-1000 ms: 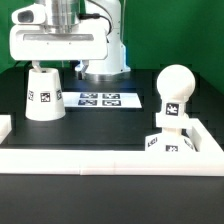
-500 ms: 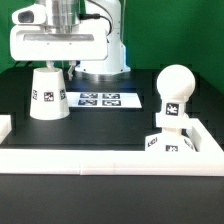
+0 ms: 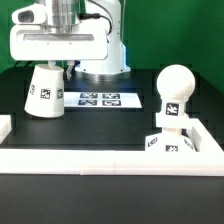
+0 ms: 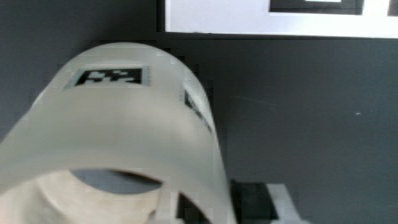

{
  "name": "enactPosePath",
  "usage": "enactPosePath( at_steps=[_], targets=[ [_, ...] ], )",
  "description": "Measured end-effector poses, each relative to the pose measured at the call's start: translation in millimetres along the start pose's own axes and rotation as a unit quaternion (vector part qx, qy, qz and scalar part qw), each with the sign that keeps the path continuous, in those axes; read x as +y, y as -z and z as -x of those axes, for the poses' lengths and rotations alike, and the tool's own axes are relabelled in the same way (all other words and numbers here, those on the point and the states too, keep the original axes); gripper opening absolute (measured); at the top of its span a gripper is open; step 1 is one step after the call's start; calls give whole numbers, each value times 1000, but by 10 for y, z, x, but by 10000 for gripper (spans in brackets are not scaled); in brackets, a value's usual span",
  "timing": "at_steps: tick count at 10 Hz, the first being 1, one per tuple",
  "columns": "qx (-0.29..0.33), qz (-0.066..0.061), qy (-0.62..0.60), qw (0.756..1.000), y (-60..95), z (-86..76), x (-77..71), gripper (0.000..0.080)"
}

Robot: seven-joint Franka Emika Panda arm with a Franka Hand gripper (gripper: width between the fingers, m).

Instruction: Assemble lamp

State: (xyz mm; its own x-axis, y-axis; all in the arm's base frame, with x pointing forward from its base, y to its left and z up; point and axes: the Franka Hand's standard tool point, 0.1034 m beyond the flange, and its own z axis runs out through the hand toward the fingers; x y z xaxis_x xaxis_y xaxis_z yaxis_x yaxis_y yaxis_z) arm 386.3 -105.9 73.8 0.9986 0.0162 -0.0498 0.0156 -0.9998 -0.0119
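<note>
The white cone-shaped lamp shade is at the exterior view's left, tilted. My gripper is shut on its upper rim from above. In the wrist view the shade fills the lower left of the picture, with a tag on its wall and its open top near my gripper. One finger shows outside the wall; the other is hidden. The round-headed bulb stands upright on the small square base at the exterior view's right.
The marker board lies flat on the table behind the middle; it also shows in the wrist view. A low white wall runs along the front and turns up at the right beside the base. The robot body stands behind.
The shade has tipped, its bottom swinging toward the exterior view's left, while held in my gripper. The bulb and base have not moved.
</note>
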Motion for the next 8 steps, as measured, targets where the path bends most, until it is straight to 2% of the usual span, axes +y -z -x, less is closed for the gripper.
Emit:
enactPosePath(
  at_steps=[2,5,8],
  targets=[
    [0,-5,-3,1000,64,-10,-67,43],
    [0,-19,-25,1000,259,-36,-213,44],
    [-4,-33,-56,998,471,-95,-441,44]
  ],
)
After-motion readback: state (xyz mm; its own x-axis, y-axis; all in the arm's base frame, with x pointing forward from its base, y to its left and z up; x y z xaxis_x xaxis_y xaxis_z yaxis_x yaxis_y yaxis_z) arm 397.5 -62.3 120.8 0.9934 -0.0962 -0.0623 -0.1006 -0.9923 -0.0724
